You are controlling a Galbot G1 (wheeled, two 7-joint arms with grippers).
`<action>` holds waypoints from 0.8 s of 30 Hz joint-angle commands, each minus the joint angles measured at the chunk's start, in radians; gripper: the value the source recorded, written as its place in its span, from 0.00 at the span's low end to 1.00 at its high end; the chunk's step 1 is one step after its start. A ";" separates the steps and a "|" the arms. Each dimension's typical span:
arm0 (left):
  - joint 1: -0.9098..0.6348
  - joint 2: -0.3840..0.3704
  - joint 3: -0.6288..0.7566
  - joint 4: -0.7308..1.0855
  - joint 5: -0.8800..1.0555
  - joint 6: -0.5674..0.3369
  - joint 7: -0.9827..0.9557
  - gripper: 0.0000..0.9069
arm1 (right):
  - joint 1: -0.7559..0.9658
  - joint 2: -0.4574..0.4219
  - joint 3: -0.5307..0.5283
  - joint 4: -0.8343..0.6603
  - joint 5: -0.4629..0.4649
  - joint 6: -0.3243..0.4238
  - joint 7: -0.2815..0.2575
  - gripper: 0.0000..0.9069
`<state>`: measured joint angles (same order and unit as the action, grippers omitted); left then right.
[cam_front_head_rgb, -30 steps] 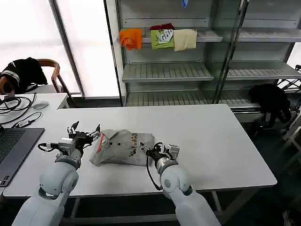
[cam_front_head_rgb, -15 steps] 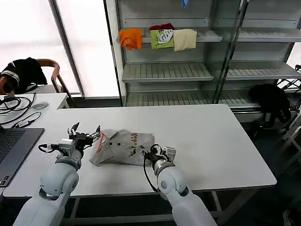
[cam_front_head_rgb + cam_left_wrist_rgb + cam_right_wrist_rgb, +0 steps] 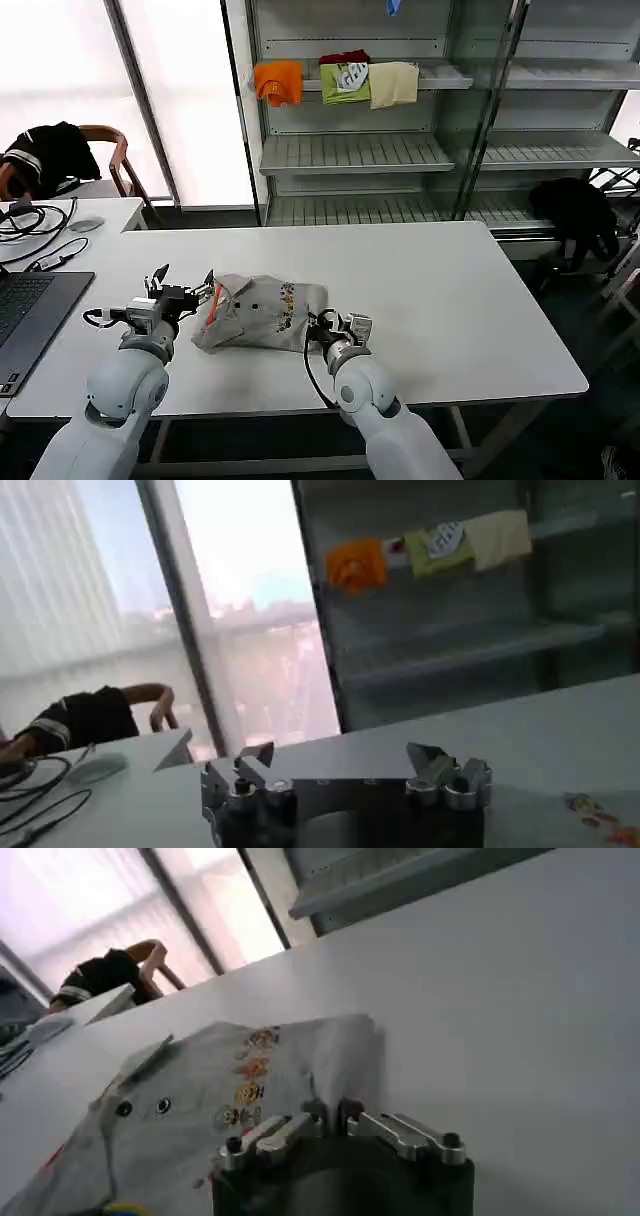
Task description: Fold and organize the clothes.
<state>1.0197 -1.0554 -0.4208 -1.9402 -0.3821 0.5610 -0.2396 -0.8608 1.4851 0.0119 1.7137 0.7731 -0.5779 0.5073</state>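
Right wrist view: right hand [image 3: 325, 1116] apparently pinching the grey shirt [image 3: 220, 1093] (left hand [image 3: 345, 770] wide).

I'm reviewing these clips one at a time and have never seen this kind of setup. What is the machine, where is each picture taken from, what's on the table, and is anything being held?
This is a two-armed robot at a white table. The wide picture comes from a camera on its head, looking down at its own arms. The other two come from cameras on its wrists, looking past its jaws.

On the table lies a light grey shirt, loosely folded, with a small coloured print and an orange stripe. The same shirt appears in the right wrist picture.

The left gripper sits at the shirt's left edge with its jaws open, gripping nothing; it shows in its own wrist picture too. The right gripper is at the shirt's right edge with its jaws together; whether cloth is pinched between them I cannot tell.

A laptop sits at the far left.
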 commanded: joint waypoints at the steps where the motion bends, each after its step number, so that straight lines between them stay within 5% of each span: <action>1: -0.006 -0.002 0.004 0.006 0.001 0.000 -0.002 1.00 | 0.005 -0.059 0.002 0.020 -0.002 -0.001 -0.027 0.00; 13: -0.032 -0.025 0.042 0.021 0.013 0.005 -0.006 1.00 | -0.003 -0.276 0.073 0.054 0.030 -0.002 -0.079 0.00; 24: -0.026 -0.049 0.048 0.014 0.018 0.012 -0.006 1.00 | -0.012 -0.369 0.151 0.018 0.021 -0.001 -0.110 0.00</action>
<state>0.9912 -1.0966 -0.3781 -1.9215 -0.3654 0.5684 -0.2453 -0.8652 1.2240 0.1054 1.7450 0.7976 -0.5784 0.4160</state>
